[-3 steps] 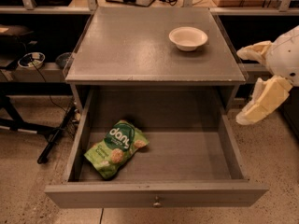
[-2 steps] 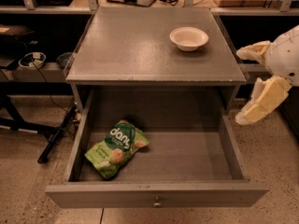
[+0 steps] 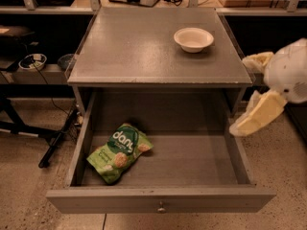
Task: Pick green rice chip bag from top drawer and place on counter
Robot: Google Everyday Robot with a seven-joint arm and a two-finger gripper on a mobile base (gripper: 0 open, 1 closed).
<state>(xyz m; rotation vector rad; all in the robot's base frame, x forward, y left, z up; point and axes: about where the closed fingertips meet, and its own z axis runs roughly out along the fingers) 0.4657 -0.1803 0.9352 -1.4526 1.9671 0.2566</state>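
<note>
The green rice chip bag [image 3: 120,152] lies flat in the left front part of the top drawer [image 3: 163,200], which is pulled fully open. The counter [image 3: 129,47] is the grey tabletop above it. My gripper [image 3: 239,96] hangs at the right edge of the view, beside the drawer's right wall and level with the counter's front right corner. Its two pale yellow fingers [image 3: 253,119] stand wide apart and hold nothing. It is far to the right of the bag and touches nothing.
A white bowl [image 3: 194,39] stands on the counter's back right. Dark shelving with cables runs behind and to the left of the cabinet. A black stand leg [image 3: 57,138] lies on the speckled floor at the left.
My gripper has shifted slightly left and down, toward the drawer's right side. The bag, the drawer and the bowl have not moved.
</note>
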